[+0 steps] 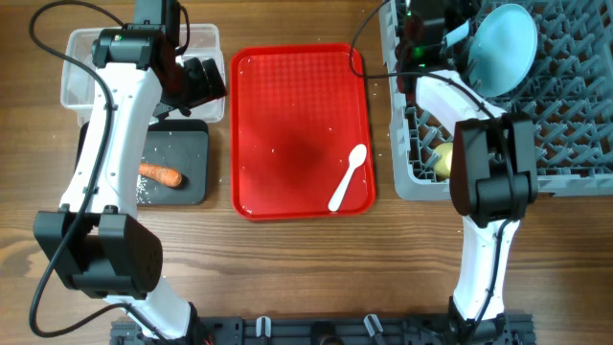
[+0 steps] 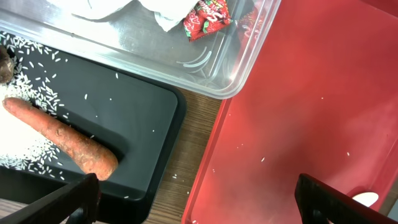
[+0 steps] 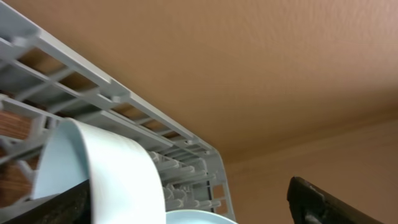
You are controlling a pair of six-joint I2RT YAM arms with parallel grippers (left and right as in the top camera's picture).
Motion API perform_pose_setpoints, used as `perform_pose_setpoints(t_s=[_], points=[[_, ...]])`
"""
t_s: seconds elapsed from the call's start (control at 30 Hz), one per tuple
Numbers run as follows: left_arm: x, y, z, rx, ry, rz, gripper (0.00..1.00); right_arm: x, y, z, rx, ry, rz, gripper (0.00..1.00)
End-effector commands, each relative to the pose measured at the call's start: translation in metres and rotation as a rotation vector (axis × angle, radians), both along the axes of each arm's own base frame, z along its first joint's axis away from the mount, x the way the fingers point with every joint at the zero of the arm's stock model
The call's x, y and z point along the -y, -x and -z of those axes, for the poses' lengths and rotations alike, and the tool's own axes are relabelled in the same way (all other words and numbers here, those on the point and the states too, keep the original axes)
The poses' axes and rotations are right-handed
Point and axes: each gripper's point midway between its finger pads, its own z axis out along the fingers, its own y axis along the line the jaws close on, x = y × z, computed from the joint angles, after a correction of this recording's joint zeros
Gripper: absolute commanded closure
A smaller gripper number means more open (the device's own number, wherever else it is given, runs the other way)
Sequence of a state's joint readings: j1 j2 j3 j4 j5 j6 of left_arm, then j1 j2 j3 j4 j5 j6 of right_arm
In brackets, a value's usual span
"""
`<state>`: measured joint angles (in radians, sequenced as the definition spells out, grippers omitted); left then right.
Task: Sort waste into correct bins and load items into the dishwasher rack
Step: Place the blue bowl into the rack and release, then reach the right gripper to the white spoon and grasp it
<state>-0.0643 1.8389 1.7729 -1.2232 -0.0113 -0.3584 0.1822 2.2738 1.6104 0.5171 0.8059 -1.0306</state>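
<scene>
My left gripper (image 1: 204, 81) is open and empty, well above the gap between the black tray (image 2: 134, 118) and the red tray. An orange carrot (image 2: 62, 138), white rice grains (image 2: 37, 93) and a brown lump (image 2: 5, 65) lie in the black tray. The clear tub (image 2: 205, 68) holds a red-and-silver wrapper (image 2: 208, 15) and a white napkin (image 2: 165, 12). My right gripper (image 1: 458, 38) is open at the far left of the grey rack (image 1: 575, 125), next to a light blue bowl (image 3: 106, 168). The bowl also shows in the overhead view (image 1: 506, 46). A white spoon (image 1: 347, 177) lies on the red tray.
The flat red tray (image 1: 287, 125) lies between the bins and the rack, with stray rice grains on it. A yellow cup (image 1: 442, 159) sits in the rack's near left corner under my right arm. A second light blue rim (image 3: 199, 218) shows below the bowl.
</scene>
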Motion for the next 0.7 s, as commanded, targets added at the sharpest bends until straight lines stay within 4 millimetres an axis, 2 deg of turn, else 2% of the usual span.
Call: perform_pose_setpoints(t_s=[0.0,0.13,0.3,0.37,0.67], points=[[-0.004,0.001,-0.004,0.012,-0.007,-0.024,0.00,-0.005,0.006,-0.021,0.044,-0.010,0.021,0.01],[-0.004,0.001,-0.005,0.013,-0.007,-0.024,0.00,-0.009,0.009,-0.032,0.095,-0.018,0.042,0.00],[-0.004,0.001,-0.005,0.013,-0.007,-0.024,0.00,-0.027,0.016,-0.080,0.259,-0.024,0.026,0.00],[-0.004,0.001,-0.005,0.013,-0.007,-0.024,0.00,-0.033,0.018,-0.092,0.288,-0.032,0.011,0.00],[-0.004,0.001,-0.005,0.013,-0.007,-0.024,0.00,-0.051,0.024,-0.101,0.346,-0.101,-0.003,0.00]])
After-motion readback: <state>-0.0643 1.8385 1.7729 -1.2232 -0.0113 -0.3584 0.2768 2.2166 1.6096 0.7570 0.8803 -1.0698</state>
